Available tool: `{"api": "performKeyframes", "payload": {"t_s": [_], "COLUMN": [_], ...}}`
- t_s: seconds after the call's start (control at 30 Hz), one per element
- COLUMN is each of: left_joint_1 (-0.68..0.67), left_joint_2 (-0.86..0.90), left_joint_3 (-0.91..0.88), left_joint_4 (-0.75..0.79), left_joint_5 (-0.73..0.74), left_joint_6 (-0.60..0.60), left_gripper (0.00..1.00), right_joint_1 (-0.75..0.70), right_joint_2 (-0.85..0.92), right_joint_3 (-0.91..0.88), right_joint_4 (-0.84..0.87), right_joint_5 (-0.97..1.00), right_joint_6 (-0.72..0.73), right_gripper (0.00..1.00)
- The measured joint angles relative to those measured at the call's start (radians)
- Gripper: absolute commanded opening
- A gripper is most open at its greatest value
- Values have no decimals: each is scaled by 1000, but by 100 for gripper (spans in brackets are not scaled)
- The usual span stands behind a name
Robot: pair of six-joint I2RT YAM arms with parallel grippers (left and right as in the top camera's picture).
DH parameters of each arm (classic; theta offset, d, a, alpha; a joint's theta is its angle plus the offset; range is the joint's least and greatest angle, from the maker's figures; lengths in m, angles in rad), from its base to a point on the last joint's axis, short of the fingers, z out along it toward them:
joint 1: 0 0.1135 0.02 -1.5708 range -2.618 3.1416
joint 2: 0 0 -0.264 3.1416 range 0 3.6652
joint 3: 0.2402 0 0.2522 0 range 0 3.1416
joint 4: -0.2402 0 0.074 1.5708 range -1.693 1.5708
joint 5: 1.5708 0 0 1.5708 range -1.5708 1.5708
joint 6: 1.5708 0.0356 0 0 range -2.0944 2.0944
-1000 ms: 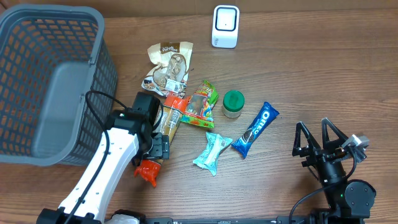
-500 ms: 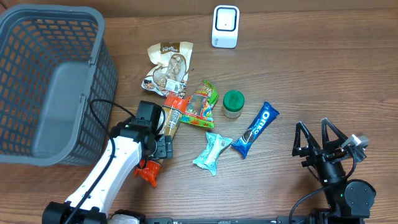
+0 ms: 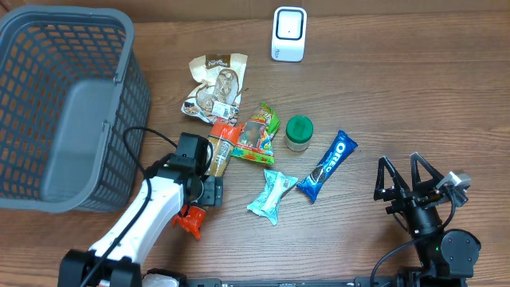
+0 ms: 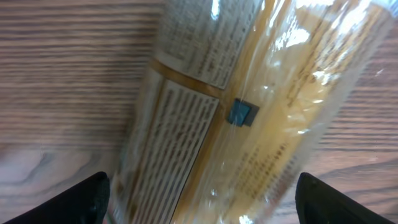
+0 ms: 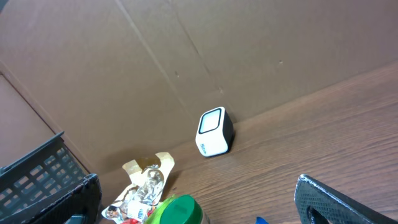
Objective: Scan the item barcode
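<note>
A long tan packet (image 3: 221, 155) with red ends lies on the table left of centre. It fills the left wrist view, where the tan packet (image 4: 249, 106) shows printed text and a small blue square. My left gripper (image 3: 205, 180) is low over the packet. The left gripper (image 4: 205, 202) is open, one finger on each side of the wrapper, and I cannot tell whether they touch it. The white scanner (image 3: 288, 33) stands at the table's far edge, and the right wrist view also catches the scanner (image 5: 213, 132). My right gripper (image 3: 405, 178) rests open at the front right, holding nothing.
A grey basket (image 3: 48, 96) fills the left side. Around the packet lie a tan snack bag (image 3: 215, 80), a colourful candy bag (image 3: 256, 134), a green-lidded jar (image 3: 299, 131), a blue Oreo pack (image 3: 327, 165) and a light blue wrapper (image 3: 272, 194).
My left arm has moved down toward the tan packet, and its jaws have narrowed slightly. The right arm has not moved.
</note>
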Motion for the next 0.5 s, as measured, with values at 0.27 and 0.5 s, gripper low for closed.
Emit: {"api": "performKeyframes", "payload": {"t_s": [0.27, 0.5], "left_joint_1": [0, 0], "left_joint_2": [83, 121], "left_joint_3": [-17, 0], "left_joint_4": [137, 172], "left_joint_5": [2, 41], "left_joint_6": [101, 132], "left_gripper": [85, 71], "right_joint_1": [0, 0], "right_joint_2": [0, 0], "right_joint_3": [0, 0], "right_joint_4": [-1, 0], "right_joint_5": [0, 0], "right_joint_6": [0, 0], "right_gripper": [100, 100]}}
